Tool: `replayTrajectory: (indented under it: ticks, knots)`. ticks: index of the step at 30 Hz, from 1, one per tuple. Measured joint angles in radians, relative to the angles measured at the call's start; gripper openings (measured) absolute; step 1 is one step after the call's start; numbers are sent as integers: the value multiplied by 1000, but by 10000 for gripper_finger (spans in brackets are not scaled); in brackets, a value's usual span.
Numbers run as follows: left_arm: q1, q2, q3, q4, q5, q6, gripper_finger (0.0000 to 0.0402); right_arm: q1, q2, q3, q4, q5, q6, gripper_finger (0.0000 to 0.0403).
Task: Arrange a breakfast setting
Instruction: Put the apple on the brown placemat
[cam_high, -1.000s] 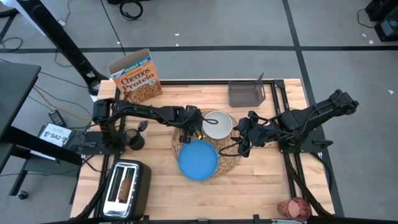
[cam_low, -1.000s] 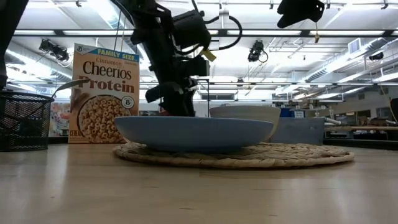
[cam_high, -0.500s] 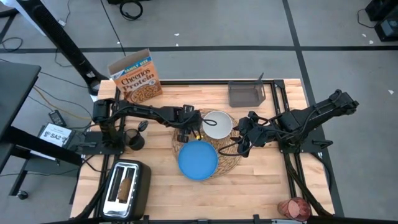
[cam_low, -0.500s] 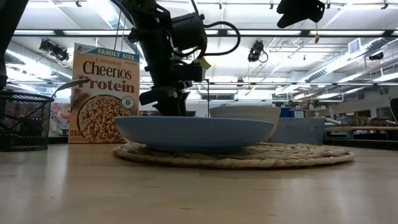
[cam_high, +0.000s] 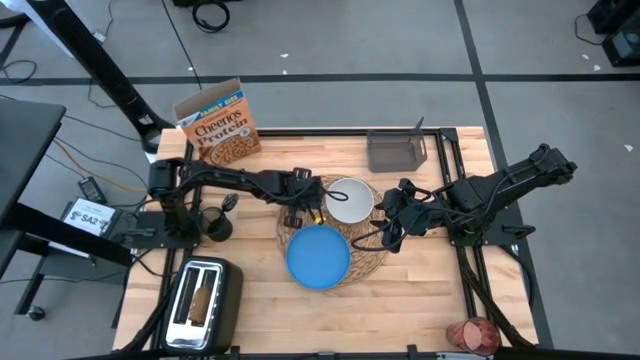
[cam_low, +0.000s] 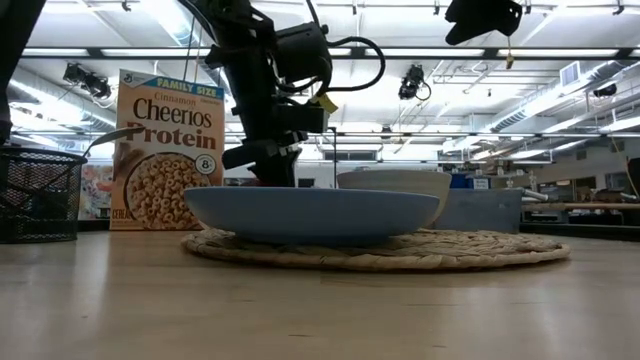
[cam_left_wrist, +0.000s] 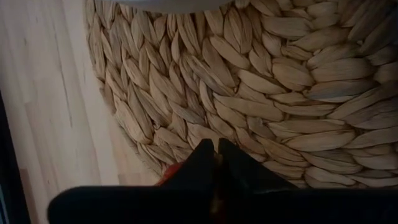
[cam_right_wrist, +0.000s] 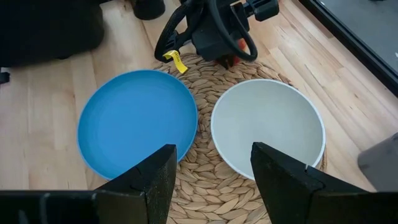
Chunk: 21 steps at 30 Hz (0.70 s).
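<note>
A round woven placemat (cam_high: 366, 262) lies mid-table and carries the blue plate (cam_high: 319, 256) and the white bowl (cam_high: 349, 200). At the mat's left edge, a red apple (cam_right_wrist: 229, 61) peeks out beneath my left gripper (cam_high: 298, 216), which points steeply down with its fingers shut over it. My right gripper (cam_right_wrist: 214, 186) hangs open and holds nothing, above the mat's right side. The Cheerios box (cam_high: 217, 125) stands at the far left. A toast slice (cam_high: 203, 298) sits in the toaster. A spoon (cam_low: 105, 138) stands in a black mesh cup, and the pink glass (cam_high: 473, 335) is at the near right. My left gripper comes at the apple's top from above, slanting down. Its fingertips (cam_left_wrist: 205, 155) are together, and a thin brownish strip (cam_left_wrist: 215, 190), perhaps the stem, shows between them. Red apple skin (cam_left_wrist: 169, 176) shows beside the fingers. The fingers hide the contact; the apple rests at the mat's edge.
A black toaster (cam_high: 200, 295) stands at the near left, and the black mesh cup (cam_high: 215, 225) is beside my left arm. A grey container (cam_high: 396, 152) sits at the far right. Bare wood lies along the near edge between the toaster and the glass.
My left gripper has shut its fingers over the apple and tipped slightly further down, moving slightly to the left. The apple, plate and bowl have not moved.
</note>
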Motion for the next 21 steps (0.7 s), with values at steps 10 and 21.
replayTrajectory:
  ticks: [10, 21]
  knots:
    - [19, -97, 139, -106, 30, -107, 25, 0, 0, 0, -9, 0, -10, 213]
    - [86, -221, -12, 146, 190, -478, 21, 50, 0, -5, -28, 46, 133, 213]
